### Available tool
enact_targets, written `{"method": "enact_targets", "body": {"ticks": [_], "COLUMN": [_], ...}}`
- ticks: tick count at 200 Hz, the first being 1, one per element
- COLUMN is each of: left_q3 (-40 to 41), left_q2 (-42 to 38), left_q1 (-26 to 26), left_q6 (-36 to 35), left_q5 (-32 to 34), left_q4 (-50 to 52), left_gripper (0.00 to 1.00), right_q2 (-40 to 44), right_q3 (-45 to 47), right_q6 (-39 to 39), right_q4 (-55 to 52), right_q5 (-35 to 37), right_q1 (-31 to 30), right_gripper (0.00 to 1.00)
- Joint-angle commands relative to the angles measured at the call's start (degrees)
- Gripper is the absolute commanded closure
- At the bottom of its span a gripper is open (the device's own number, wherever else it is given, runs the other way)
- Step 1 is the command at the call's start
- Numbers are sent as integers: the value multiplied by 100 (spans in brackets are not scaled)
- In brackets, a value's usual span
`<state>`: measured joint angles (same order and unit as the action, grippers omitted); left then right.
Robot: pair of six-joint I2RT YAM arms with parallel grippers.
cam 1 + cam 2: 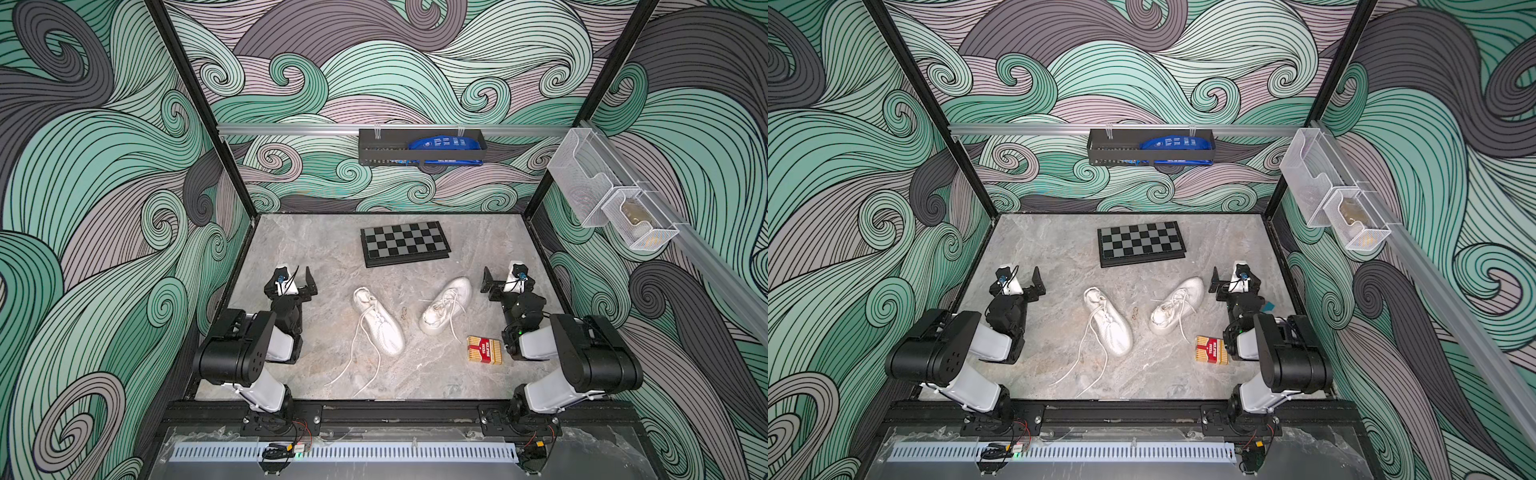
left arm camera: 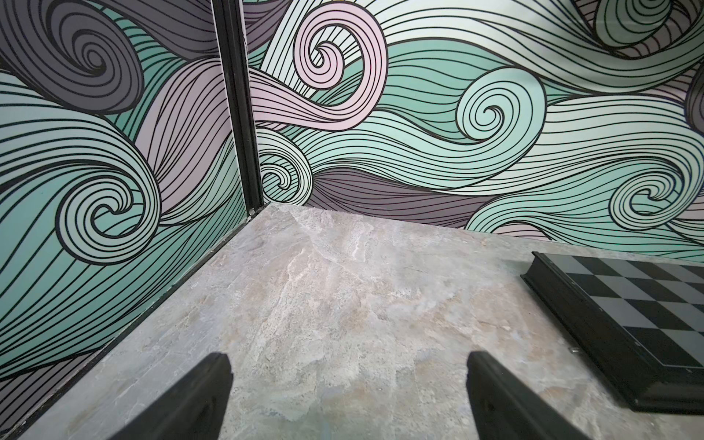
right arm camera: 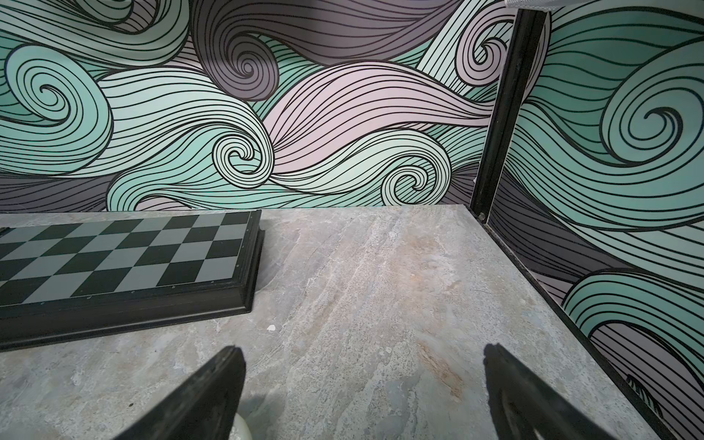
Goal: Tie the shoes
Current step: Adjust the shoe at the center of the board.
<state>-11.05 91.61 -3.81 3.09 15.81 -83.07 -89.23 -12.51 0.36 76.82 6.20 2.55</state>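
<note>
Two white shoes lie mid-table in both top views. The left shoe (image 1: 380,322) (image 1: 1108,322) has long untied laces (image 1: 353,361) trailing toward the front edge. On the right shoe (image 1: 446,305) (image 1: 1177,305) loose laces (image 1: 451,301) spill over its sides. My left gripper (image 1: 293,275) (image 2: 348,358) is open, left of the shoes and apart from them. My right gripper (image 1: 505,276) (image 3: 364,350) is open too, just right of the right shoe's toe. Both wrist views show only bare table between the fingers; a white sliver (image 3: 242,430) shows beside one right finger.
A folded chessboard (image 1: 405,243) (image 2: 628,304) (image 3: 125,259) lies behind the shoes. A red card box (image 1: 484,350) sits near the right arm's base. A black basket (image 1: 422,147) hangs on the back wall and mesh bins (image 1: 611,199) on the right wall.
</note>
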Motion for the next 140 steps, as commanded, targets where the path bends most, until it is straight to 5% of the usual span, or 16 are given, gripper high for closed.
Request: {"method": "enact_targets", "body": {"ticks": [1, 29, 46, 67, 93, 118, 140], "left_q3": [125, 130, 328, 553, -228, -1041, -1758], "left_q2": [-151, -413, -302, -316, -1719, -2558, -3043], "left_q1": [34, 1, -82, -431, -623, -611, -620], "left_q6": [74, 363, 99, -365, -92, 82, 357], "left_q5": [134, 567, 510, 825, 1424, 327, -1438], "left_q4": [-69, 317, -251, -948, 1626, 3372, 5000], "left_gripper": [1, 1, 1, 1, 1, 1, 1], "right_q2": [457, 1686, 2587, 3328, 3417, 3326, 3248], "right_q3": [137, 118, -68, -814, -1246, -1200, -1232], "right_q6": [95, 207, 1096, 2308, 2712, 2800, 2619], "right_q4": [-53, -1019, -1830, -4283, -5720, -6441, -7041], "right_q5": [281, 417, 575, 29, -1557, -2293, -2270], "right_q1": [0, 0, -2, 0, -23, -213, -662], "right_gripper": [0, 0, 0, 0, 0, 0, 1]}}
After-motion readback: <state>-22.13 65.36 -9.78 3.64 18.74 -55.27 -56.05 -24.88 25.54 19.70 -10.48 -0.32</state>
